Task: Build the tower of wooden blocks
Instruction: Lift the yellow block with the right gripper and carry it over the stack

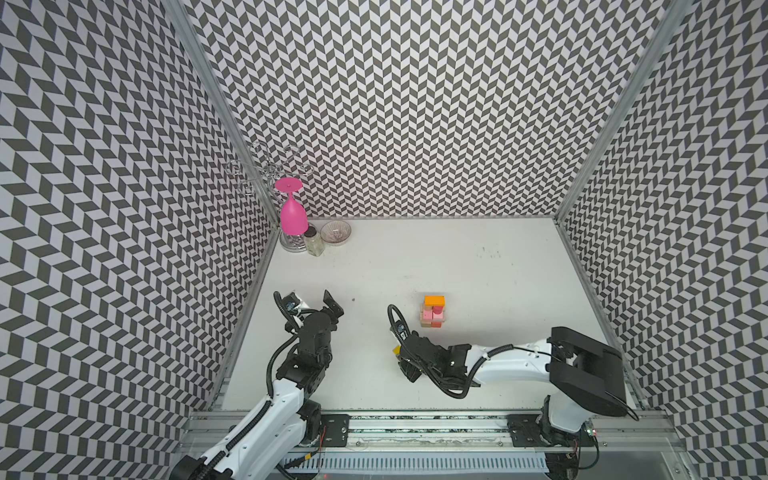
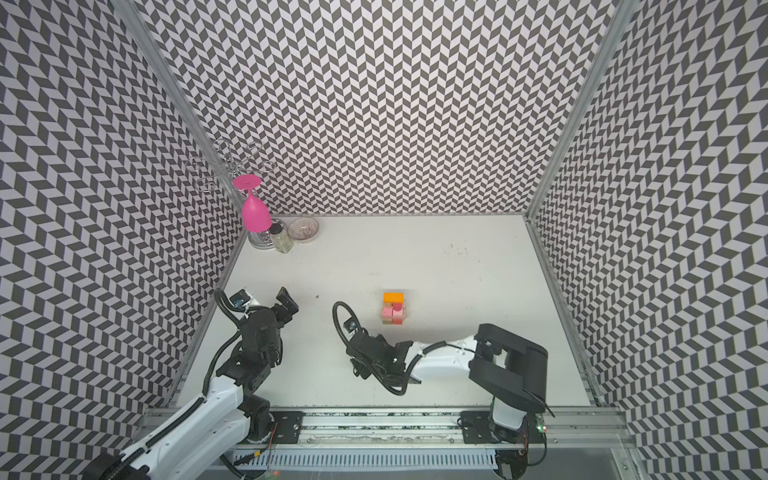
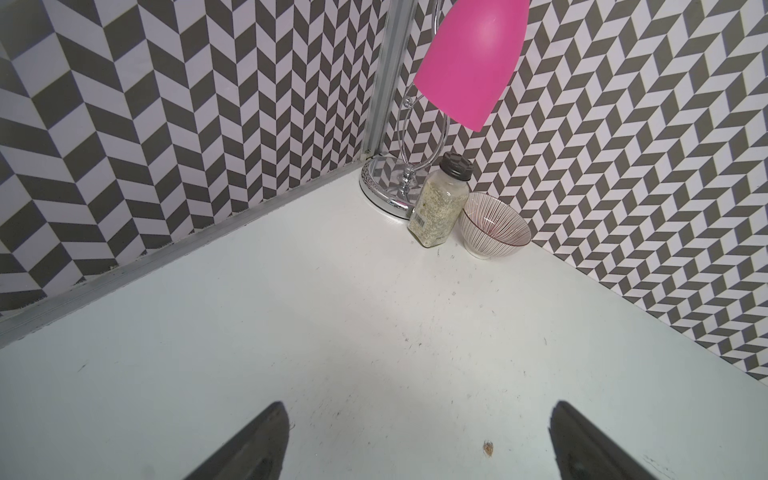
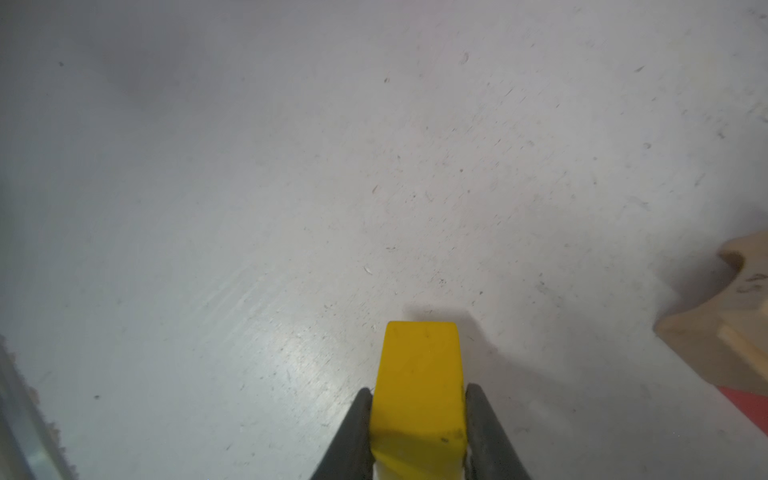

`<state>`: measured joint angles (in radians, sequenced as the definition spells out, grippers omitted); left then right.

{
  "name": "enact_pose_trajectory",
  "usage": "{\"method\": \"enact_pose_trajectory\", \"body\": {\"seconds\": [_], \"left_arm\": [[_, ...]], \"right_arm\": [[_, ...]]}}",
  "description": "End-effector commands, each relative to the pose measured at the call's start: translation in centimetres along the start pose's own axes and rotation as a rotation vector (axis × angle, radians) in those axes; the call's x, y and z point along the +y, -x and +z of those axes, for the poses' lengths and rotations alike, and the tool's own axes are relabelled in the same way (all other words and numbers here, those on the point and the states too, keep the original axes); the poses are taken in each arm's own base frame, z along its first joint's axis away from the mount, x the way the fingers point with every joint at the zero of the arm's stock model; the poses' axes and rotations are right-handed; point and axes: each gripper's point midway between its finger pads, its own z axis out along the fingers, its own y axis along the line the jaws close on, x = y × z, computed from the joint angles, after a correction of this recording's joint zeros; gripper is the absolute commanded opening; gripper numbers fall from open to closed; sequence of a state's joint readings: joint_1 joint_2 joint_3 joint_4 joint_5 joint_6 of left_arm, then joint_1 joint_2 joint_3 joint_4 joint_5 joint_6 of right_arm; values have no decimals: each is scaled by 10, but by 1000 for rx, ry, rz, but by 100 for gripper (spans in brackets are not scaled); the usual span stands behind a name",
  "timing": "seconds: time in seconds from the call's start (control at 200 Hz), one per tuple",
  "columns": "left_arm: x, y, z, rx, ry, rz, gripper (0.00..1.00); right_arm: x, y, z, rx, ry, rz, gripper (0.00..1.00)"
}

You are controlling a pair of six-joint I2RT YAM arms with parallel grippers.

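The left gripper (image 3: 419, 444) hangs at the left of the table (image 1: 457, 257), jaws spread wide with nothing between them. It faces the far corner (where a pink goblet (image 3: 469, 62), a spice jar (image 3: 438, 208) and a striped bowl (image 3: 494, 226) stand, none of them part of the job). Toward the middle, the right gripper (image 4: 417, 392) is clamped on the yellow block (image 4: 419, 365), one finger flat on each side face, low over the table. Whether the block is clear of the surface I cannot tell. Just to its right and a little farther back stands the tower (image 1: 433, 312). Both top views show a small stack of tan, pink and red pieces with an orange block (image 1: 434, 300) on top. The right wrist view catches only a tan piece (image 4: 723, 316) and a bit of a red one at its edge.

The yellow block looks like painted wood: light, rigid and unlikely to break, though smooth paint could slip under a weak pinch. The parallel side faces are probably the right hold, leaving the underside free to seat on the orange block. The tower is likely loose-stacked and easy to nudge over, so placement calls for a gentle, square descent.
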<state>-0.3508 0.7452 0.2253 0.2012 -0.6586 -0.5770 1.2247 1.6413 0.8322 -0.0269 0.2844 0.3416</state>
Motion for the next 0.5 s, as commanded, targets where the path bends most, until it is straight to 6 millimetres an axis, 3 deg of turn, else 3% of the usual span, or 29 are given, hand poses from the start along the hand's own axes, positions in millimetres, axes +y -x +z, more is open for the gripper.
{"method": "enact_pose_trajectory", "body": {"seconds": [0.0,0.265,0.496], "left_arm": [[-4,10,-1,-29,-17,-32,98],[-6,11,-2,-34,-33,-34,98],[-7,11,-5,-40,-55,-37,99]], "right_arm": [[-9,38,-37,-136,-36,106,12],[-75,71,-104,-350,-306,377,2],[-121,74,-120,-371,-485,543,0]]}}
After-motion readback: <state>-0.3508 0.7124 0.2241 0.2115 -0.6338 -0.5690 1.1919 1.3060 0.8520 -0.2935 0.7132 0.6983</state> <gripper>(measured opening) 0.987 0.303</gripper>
